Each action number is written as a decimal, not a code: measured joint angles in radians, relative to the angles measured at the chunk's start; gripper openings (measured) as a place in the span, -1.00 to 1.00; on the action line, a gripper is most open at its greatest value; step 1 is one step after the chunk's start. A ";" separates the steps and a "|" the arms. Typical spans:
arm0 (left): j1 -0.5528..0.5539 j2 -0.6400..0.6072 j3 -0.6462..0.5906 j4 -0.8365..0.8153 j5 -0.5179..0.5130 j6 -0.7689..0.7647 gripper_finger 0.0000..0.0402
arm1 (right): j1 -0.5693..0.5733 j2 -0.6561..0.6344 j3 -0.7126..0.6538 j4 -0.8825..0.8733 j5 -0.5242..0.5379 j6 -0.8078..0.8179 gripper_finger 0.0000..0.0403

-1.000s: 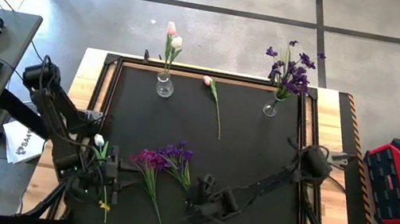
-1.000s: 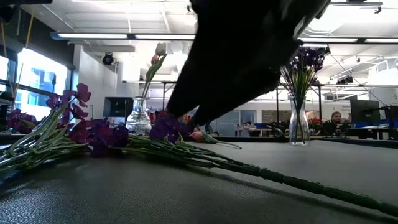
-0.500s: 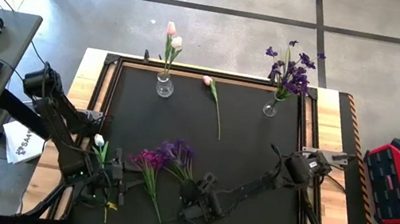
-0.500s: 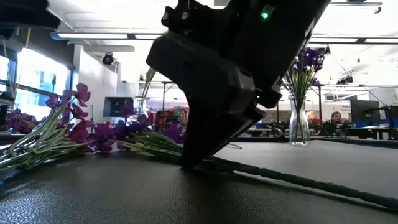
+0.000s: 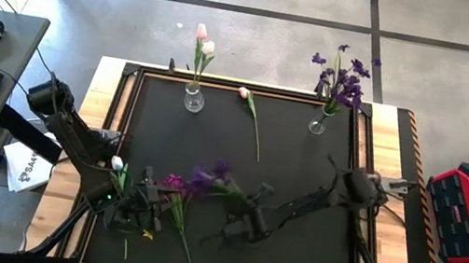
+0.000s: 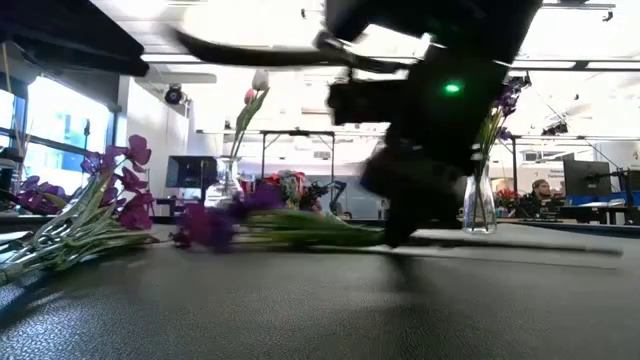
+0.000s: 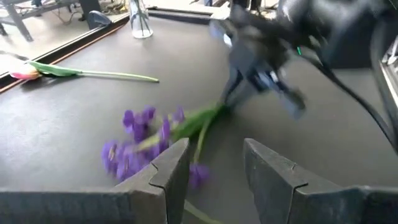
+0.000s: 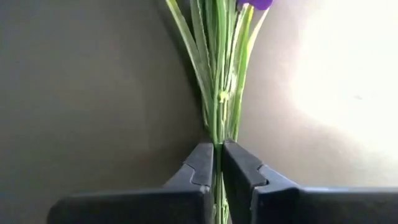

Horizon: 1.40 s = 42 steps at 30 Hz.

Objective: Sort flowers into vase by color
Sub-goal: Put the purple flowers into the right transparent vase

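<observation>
The sorting is partly done, judging from how things are lying now. At about eleven o'clock on the black mat (image 5: 304, 171) a small glass vase (image 5: 191, 99) is holding a pink and a white tulip (image 5: 202, 43), and at about one o'clock a second vase (image 5: 316, 127) is holding a bunch of dark purple blooms (image 5: 343, 81). Several flowers are waiting on the mat: a pink tulip (image 5: 251, 115) is lying alone near twelve o'clock between the two vases, a magenta-purple cluster (image 5: 173, 184) with its long stem is lying toward seven o'clock, and a white bud (image 5: 118, 164) is resting at about eight o'clock, close by the left arm. The right gripper (image 8: 217, 163), near six o'clock of the mat's centre, is pinching the green stems of a purple bloom (image 5: 211, 177), its fingers pressed tight around the bundle, and that flower is hanging just above the mat in the low view. The left gripper (image 7: 214, 163) is hovering at about seven o'clock with its fingers spread and holding nothing. So at least four flowers seem left to place, and the one in hand probably belongs in the purple vase at one o'clock.
</observation>
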 joint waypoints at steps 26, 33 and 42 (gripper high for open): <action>0.193 -0.001 0.000 0.280 0.267 0.311 -0.32 | 0.176 -0.834 -1.150 1.349 0.366 -0.144 -1.00; 0.232 -0.001 0.000 0.295 0.312 0.377 -0.32 | 0.202 -0.834 -1.160 1.608 0.527 -0.466 -1.00; 0.228 -0.001 0.000 0.296 0.312 0.368 -0.32 | 0.171 -0.834 -1.163 2.279 0.493 -1.304 -1.00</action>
